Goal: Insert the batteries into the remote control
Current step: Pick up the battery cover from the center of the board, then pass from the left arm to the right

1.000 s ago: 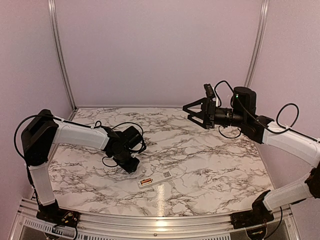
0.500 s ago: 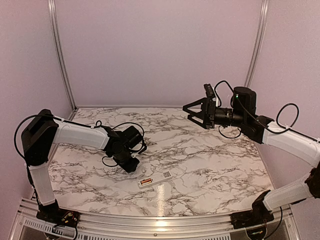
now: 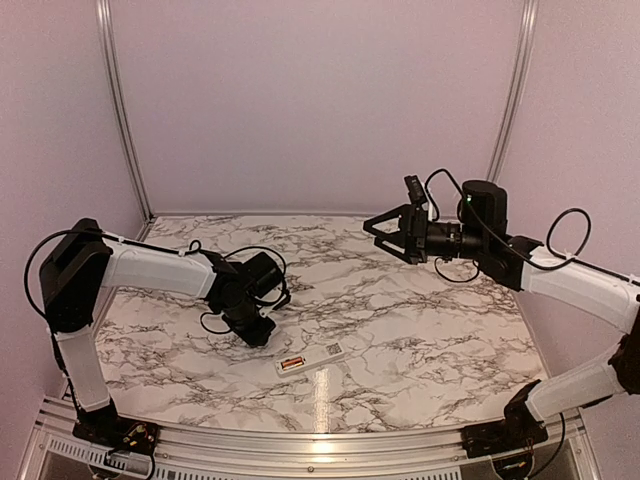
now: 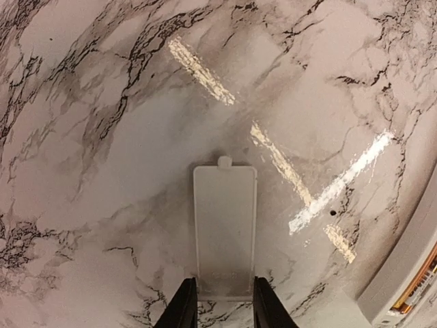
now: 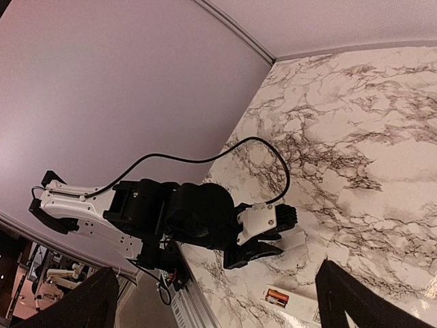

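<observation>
progress: batteries (image 3: pixel 291 364) look seated in the remote's (image 3: pixel 322 353) open bay, count unclear | remote: bay-up on table (image 3: pixel 430 330), near front edge | left gripper (image 4: pixel 224 287): pinching cover (image 4: pixel 225 219) by its long edges, flat on table beside remote | right gripper (image 3: pixel 388 228): spread wide, aloft, empty | left to do: fit cover over bay

Left arm (image 3: pixel 150 268): white shells running between black joints, black cable (image 5: pixel 246 139) looping.
Right arm (image 3: pixel 580 285): white shells, black joints and wrist, green light (image 3: pixel 468 197) glowing.

Marble table (image 3: pixel 400 330), pale lilac walls (image 3: pixel 320 100)
</observation>
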You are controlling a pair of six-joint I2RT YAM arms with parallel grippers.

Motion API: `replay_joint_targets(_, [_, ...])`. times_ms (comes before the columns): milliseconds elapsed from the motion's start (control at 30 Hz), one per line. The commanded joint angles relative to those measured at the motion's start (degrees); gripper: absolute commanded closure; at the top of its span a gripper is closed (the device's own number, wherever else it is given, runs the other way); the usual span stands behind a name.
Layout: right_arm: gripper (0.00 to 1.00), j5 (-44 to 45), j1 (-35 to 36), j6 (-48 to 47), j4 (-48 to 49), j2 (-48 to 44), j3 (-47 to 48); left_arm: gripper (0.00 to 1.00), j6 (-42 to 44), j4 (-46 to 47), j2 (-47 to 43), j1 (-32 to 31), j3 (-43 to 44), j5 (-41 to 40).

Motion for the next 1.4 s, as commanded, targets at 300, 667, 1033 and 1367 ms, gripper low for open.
replay_joint_targets(300, [0.08, -2.10, -0.68, -6.29, 0.86, 7.70, -2.20, 0.87, 3.16, 1.15, -10.16, -2.14, 0.58, -2.08])
replay_joint_targets(667, [0.28, -9.43, 1.93, -3.41, 8.39, 13.96, -2.54, 0.87, 4.88, 4.13, -13.77, -8.40, 4.26, -2.68])
replay_joint_targets(1033, [0.32, -12.57, 6.09, -0.33, 13.10, 18.09, -1.90, 0.87, 5.32, 8.18, -17.43, -11.10, 5.13, -2.52])
replay_joint_targets(1367, [0.44, -15.09, 7.81, 2.90, 17.32, 20.72, -0.84, 0.88, 7.20, 9.16, -18.05, -12.02, 5.46, -2.79])
